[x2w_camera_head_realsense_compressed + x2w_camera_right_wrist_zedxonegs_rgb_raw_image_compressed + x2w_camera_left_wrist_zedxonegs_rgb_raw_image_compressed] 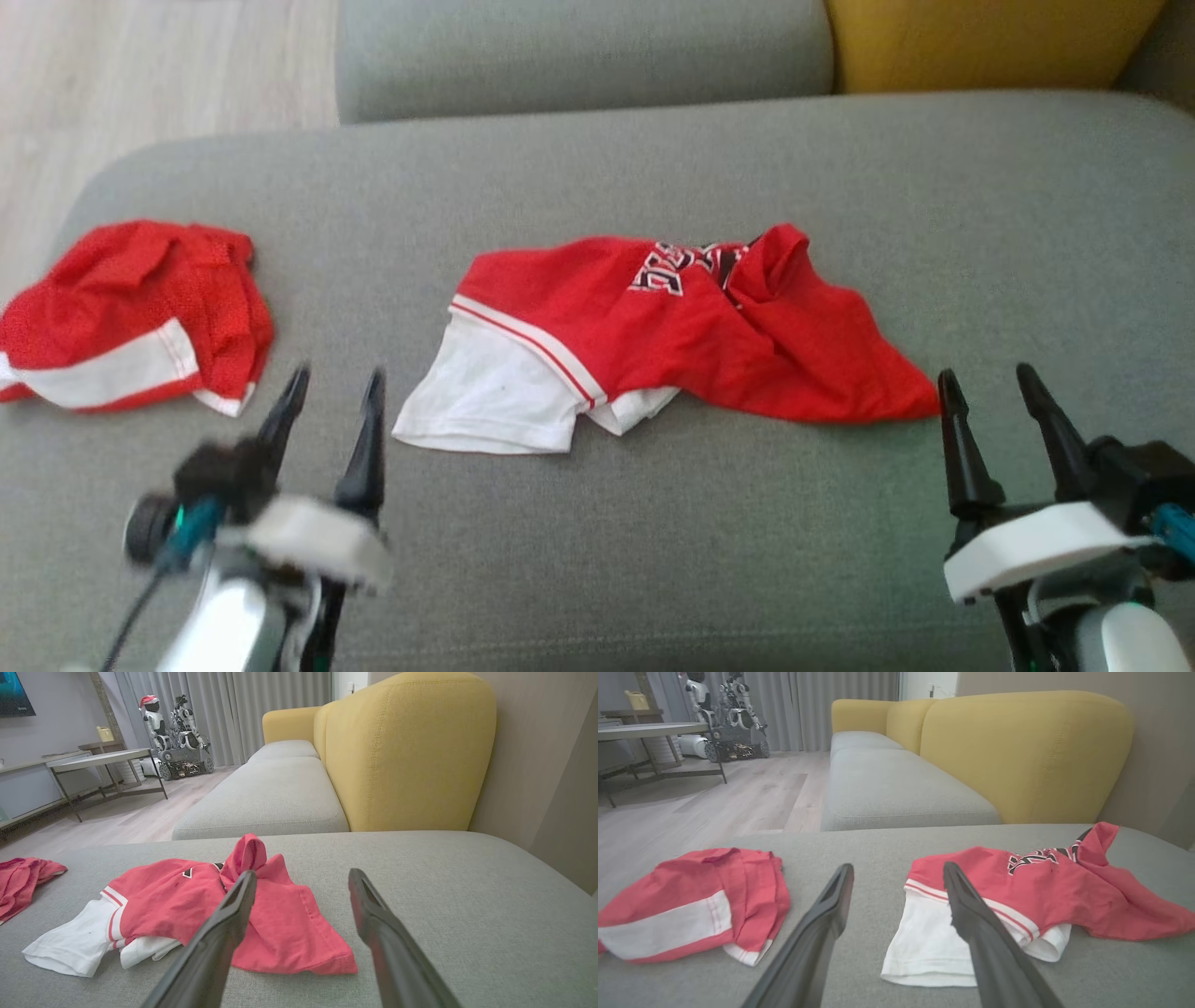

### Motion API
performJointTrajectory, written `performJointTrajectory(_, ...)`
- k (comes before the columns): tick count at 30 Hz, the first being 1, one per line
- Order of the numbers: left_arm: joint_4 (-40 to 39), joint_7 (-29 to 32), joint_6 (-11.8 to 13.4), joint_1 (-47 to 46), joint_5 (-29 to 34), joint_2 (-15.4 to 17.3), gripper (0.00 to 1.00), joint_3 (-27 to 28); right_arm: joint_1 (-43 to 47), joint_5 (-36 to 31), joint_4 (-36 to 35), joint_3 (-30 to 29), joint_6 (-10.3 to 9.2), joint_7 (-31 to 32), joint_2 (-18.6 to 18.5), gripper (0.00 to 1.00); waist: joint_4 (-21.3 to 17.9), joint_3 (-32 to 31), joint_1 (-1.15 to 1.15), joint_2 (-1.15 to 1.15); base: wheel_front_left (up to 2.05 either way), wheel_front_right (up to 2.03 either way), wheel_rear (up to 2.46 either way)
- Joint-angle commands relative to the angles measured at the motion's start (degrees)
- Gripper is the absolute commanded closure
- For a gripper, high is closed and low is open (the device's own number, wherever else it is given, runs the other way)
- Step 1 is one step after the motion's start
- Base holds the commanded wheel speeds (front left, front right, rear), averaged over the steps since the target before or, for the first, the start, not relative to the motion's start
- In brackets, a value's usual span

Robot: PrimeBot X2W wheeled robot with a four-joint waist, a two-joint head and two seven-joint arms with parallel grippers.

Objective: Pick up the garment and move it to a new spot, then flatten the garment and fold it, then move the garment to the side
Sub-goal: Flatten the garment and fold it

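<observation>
Both pairs of jaws gape wide, empty, near the garment (709, 341).

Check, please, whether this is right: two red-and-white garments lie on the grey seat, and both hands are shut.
No: the left hand and right hand are open, as the head view shows. The lettered garment and the second garment do lie on the grey seat.
</observation>
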Motion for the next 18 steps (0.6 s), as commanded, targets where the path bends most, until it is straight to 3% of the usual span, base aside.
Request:
performJointTrajectory(1,-0.89,0.23,-0.46,-5.46,-0.31,0.59,0.0,2.13,-3.06,0.12,-2.44,1.63,-0.04,-0.32,-0.3,0.0,-0.16,1.88,0.0,0.0,0.0,0.0,0.0)
performJointTrajectory(9,14.05,4.08,-5.16,-16.27,-3.13,-1.91,0.0,0.54,-6.4,-0.05,-2.38,3.2,-0.04,-0.89,-0.3,0.0,-2.45,8.18,0.0,0.0,0.0,0.0,0.0)
performJointTrajectory(18,25.64,7.92,-7.75,-18.49,-6.31,-3.42,0.0,-0.05,-7.65,-0.3,-1.39,2.35,-0.04,-1.43,-0.3,0.0,-3.88,10.51,0.0,0.0,0.0,0.0,0.0)
